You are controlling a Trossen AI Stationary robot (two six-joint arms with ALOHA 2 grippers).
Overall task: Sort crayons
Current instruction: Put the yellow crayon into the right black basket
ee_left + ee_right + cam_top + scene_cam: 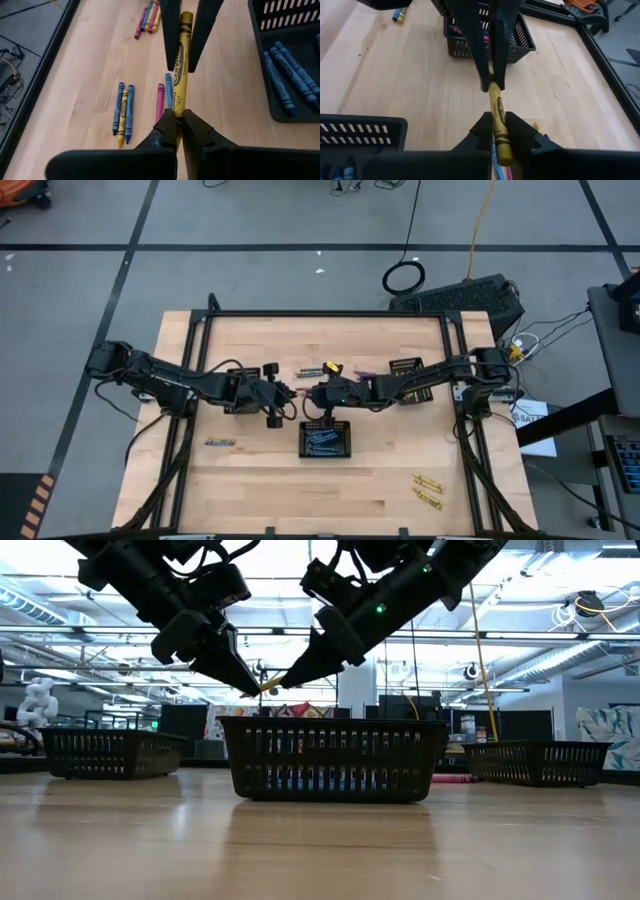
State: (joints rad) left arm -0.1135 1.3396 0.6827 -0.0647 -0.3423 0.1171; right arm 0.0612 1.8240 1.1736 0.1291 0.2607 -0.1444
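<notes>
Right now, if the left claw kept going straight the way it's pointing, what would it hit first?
Probably the right gripper. The left gripper and it face each other tip to tip, both shut on one yellow crayon above the table, so the right fingertips stand directly ahead.

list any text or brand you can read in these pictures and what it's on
"Crayola": on the yellow crayon held between the left gripper and the right gripper.
Print on the blue crayons in the black tray: too small to read.
Nothing else is legible.

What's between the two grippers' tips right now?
One yellow crayon, gripped at opposite ends by the left gripper and right gripper, held above the table; clearest in both wrist views.
</notes>
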